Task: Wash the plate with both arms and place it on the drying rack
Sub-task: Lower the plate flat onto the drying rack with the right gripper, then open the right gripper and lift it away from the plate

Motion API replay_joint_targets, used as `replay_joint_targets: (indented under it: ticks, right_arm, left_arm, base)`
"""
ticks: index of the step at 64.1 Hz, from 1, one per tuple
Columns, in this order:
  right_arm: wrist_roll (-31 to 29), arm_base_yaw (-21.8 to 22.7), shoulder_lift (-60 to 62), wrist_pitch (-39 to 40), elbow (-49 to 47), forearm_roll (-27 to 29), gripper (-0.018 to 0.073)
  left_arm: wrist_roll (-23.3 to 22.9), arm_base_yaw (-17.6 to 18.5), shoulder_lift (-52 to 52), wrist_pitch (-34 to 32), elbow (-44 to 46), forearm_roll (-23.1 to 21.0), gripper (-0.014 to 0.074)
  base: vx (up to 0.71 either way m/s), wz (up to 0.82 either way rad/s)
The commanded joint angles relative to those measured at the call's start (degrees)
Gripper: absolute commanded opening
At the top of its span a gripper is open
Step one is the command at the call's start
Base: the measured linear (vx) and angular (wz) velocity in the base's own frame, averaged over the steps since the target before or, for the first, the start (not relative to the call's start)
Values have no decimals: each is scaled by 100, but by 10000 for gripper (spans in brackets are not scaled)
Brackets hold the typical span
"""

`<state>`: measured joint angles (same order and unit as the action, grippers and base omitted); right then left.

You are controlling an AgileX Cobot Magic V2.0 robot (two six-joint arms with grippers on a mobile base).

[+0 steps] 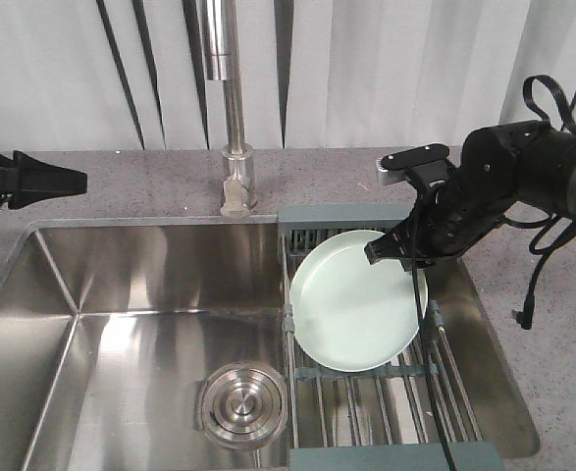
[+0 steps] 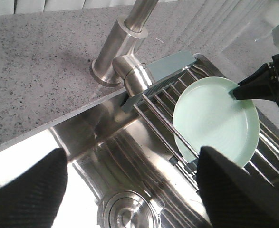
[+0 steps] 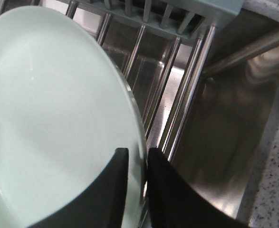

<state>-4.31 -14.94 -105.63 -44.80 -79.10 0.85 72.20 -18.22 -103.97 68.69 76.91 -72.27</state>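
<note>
Currently, the rectangular steel-rod drying rack [image 1: 395, 457] carries the round pale mint-green plate [image 1: 351, 309], tilted, on its far half. The right black gripper [image 3: 138, 154] is nearly closed, pinching the plate's rim at the rack's far right. The left black gripper [image 1: 72, 179], well left of the rack, is spread wide, holding nothing.

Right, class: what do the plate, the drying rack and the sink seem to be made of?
Plate: probably glazed ceramic or melamine; smooth pale-green sheen.
Drying rack: shiny metal rods, likely steel, with matte grey-green end blocks, perhaps plastic.
Sink: brushed stainless steel, by its streaky reflections.
</note>
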Motion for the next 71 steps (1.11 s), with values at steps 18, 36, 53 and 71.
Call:
replay_joint_targets:
  ticks: [18, 36, 53, 71]
  right_arm:
    - [53, -1, 263, 359, -142, -85, 344]
    - [431, -1, 979, 874, -142, -597, 368]
    - [431, -1, 1965, 969, -71, -1028, 368]
    - [501, 6, 3531, 2297, 1704, -1115, 368]
  left_arm:
    - [17, -2, 300, 283, 134, -438, 534]
    - [17, -2, 300, 283, 134, -438, 534]
    - [17, -2, 300, 283, 134, -438, 534]
    - [17, -2, 300, 283, 134, -438, 534]
  base:
    - [0, 0]
    - [0, 0]
    - [0, 0]
    - [0, 0]
